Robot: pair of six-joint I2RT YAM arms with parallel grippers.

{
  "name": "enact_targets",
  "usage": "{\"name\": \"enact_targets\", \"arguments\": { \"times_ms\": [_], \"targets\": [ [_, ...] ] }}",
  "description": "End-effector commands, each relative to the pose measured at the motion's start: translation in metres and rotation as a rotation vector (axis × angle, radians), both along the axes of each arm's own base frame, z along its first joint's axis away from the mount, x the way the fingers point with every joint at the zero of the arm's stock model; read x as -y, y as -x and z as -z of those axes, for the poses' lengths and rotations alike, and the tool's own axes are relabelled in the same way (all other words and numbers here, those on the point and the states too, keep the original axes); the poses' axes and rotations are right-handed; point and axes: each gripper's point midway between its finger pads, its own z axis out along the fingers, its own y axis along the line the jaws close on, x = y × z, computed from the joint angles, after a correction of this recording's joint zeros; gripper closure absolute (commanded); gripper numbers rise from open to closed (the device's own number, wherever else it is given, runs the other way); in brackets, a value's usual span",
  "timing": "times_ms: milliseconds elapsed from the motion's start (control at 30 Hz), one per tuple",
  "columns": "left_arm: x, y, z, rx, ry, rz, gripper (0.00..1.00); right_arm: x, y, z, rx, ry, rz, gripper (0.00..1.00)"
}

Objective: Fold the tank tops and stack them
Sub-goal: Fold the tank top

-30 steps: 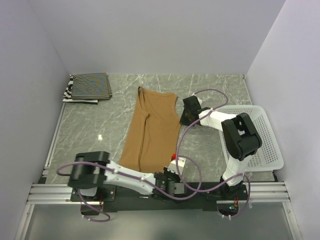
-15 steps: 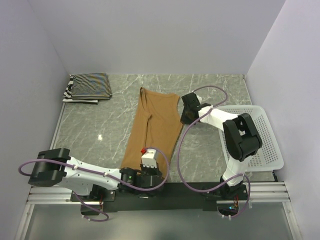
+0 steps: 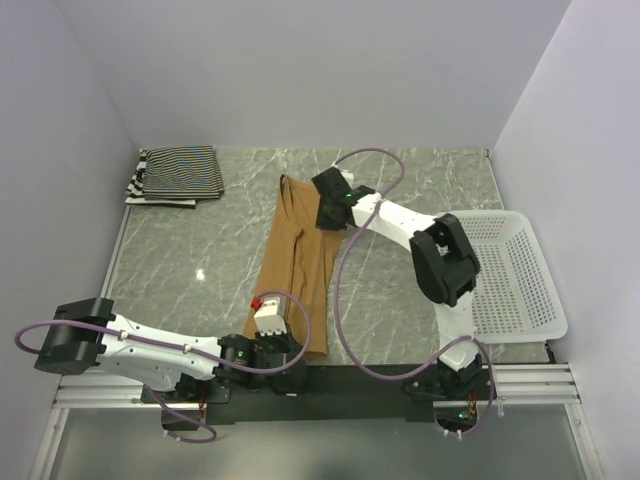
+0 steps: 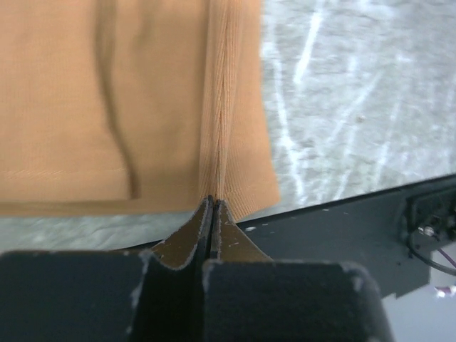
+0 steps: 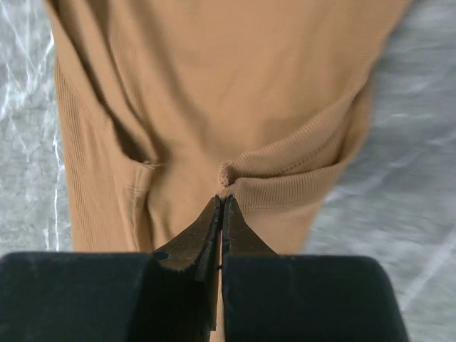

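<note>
Work looks two-thirds done: the striped tops [image 3: 178, 172] lie folded and stacked in the far-left corner, while the tan top [image 3: 300, 262] sits mid-table, partly doubled lengthwise, my left gripper [image 4: 212, 204] clamped on its hem, my right gripper [image 5: 221, 202] pinching its armhole, stacking yet to come.

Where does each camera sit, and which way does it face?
Top external: above and behind the bases, looking down at the table, left arm, right arm, tan tank top.
Left wrist: at the near edge, facing along the shut left fingers pinching the hem.
Right wrist: facing along the shut right fingers pinching a trimmed edge.
All share the tank top.
</note>
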Motion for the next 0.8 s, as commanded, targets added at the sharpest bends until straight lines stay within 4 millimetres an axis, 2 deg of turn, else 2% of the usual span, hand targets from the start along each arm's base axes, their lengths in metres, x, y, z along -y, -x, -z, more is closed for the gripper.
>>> {"name": "enact_targets", "arguments": {
  "times_ms": [0, 167, 267, 567, 767],
  "targets": [
    [-0.024, 0.001, 0.008, -0.026, -0.043, -0.064, 0.99, -0.013, -0.012, -0.002, 0.013, 0.025, 0.015, 1.0],
    [-0.04, 0.005, 0.019, -0.059, -0.068, -0.096, 0.99, -0.034, -0.01, 0.006, 0.009, 0.044, -0.022, 1.0],
    [-0.048, 0.007, 0.023, -0.071, -0.075, -0.114, 0.99, -0.039, -0.012, 0.007, 0.018, 0.052, -0.022, 1.0],
    [-0.054, 0.007, 0.022, -0.071, -0.082, -0.111, 0.99, -0.043, -0.01, -0.01, 0.062, 0.032, -0.019, 1.0],
    [-0.056, 0.008, 0.022, -0.073, -0.081, -0.116, 0.99, -0.054, -0.009, -0.003, 0.05, 0.038, -0.039, 1.0]
  ]
}}
